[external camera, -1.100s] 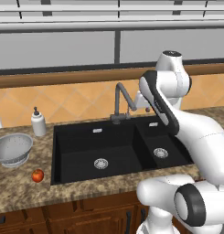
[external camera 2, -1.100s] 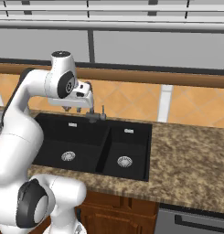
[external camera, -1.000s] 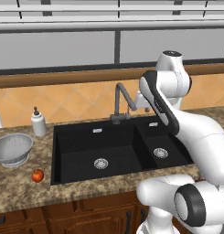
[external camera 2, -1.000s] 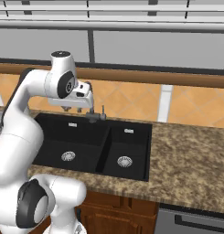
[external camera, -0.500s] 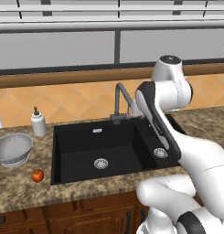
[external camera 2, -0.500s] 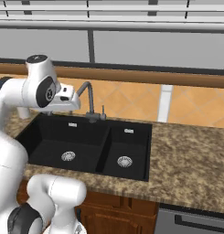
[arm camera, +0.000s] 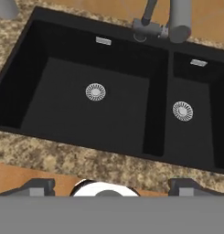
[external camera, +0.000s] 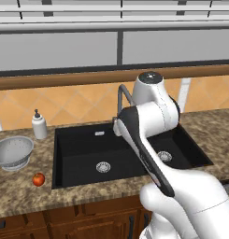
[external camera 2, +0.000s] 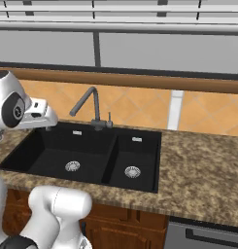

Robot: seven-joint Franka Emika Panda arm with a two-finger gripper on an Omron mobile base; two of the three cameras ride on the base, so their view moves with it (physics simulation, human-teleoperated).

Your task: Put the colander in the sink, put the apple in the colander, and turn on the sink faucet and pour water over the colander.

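The silvery colander [external camera: 13, 151] stands on the counter left of the black sink [external camera: 78, 144]. In front of it lies the small red apple [external camera: 38, 179]. The dark faucet [external camera: 121, 95] rises behind the divider between the two basins. My gripper [arm camera: 112, 187] hovers above the front rim of the sink [arm camera: 63, 114] and looks down into the large basin. It is open: its fingertips [arm camera: 38, 186] stand wide apart with nothing between them. The faucet [arm camera: 152, 18] is at the top of the hand view. Both basins hold nothing but their drains.
A white soap bottle [external camera: 39, 125] stands at the back left of the sink, behind the colander. Speckled stone counter [external camera 2: 198, 165] stretches to the right of the sink. A tiled wall and a wooden ledge run behind the faucet [external camera 2: 89, 104].
The arm has swung left, away from the faucet and the small basin, and the hand now hangs over the large basin's front edge. Colander and apple have not moved.
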